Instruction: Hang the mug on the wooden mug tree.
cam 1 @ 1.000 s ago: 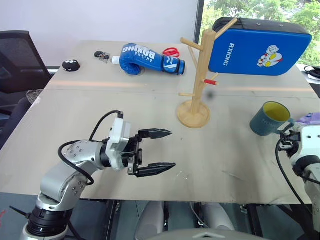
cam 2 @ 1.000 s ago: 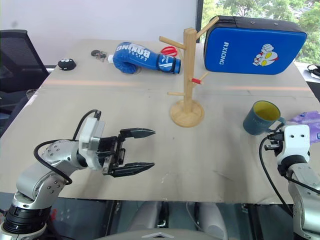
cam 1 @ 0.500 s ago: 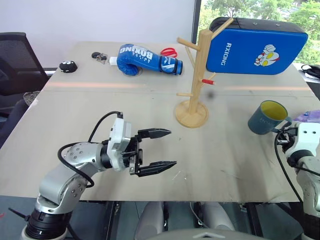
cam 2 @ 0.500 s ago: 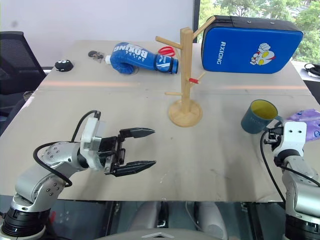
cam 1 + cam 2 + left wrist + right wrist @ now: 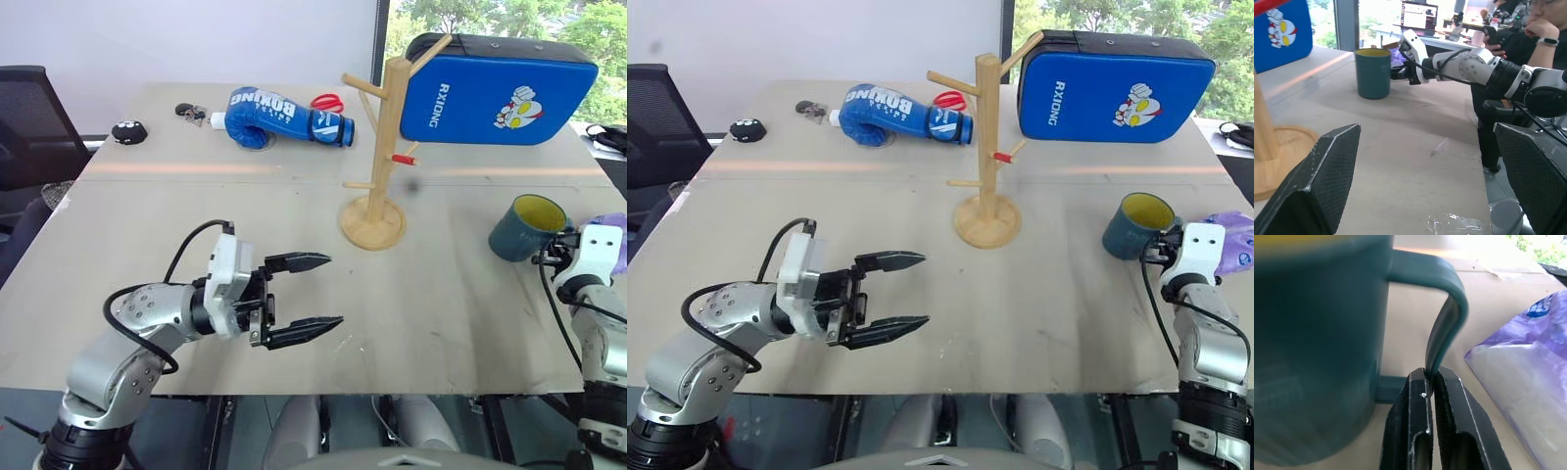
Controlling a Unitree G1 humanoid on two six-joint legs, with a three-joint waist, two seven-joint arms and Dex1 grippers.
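The dark teal mug (image 5: 527, 227) with a yellow inside stands upright on the table at the right, its handle (image 5: 1449, 308) turned toward my right arm. My right gripper (image 5: 1431, 377) is shut on the lower part of that handle, and it also shows beside the mug in the left wrist view (image 5: 1397, 73). The wooden mug tree (image 5: 382, 147) stands upright mid-table, left of the mug, with a red-tipped peg. Near the table's front left, my left gripper (image 5: 335, 290) is open with nothing between its fingers, pointing right.
A blue boxing glove (image 5: 279, 116), red scissors (image 5: 335, 101) and a blue strike pad (image 5: 500, 88) lie at the back. A purple bag (image 5: 1520, 367) sits just right of the mug. Keys (image 5: 191, 111) and a black chair (image 5: 24, 127) are at far left. A person (image 5: 1528, 29) sits beyond the table.
My right gripper moved forward to the mug's handle and shut on it. The left gripper stayed in place. The camera shifted slightly.
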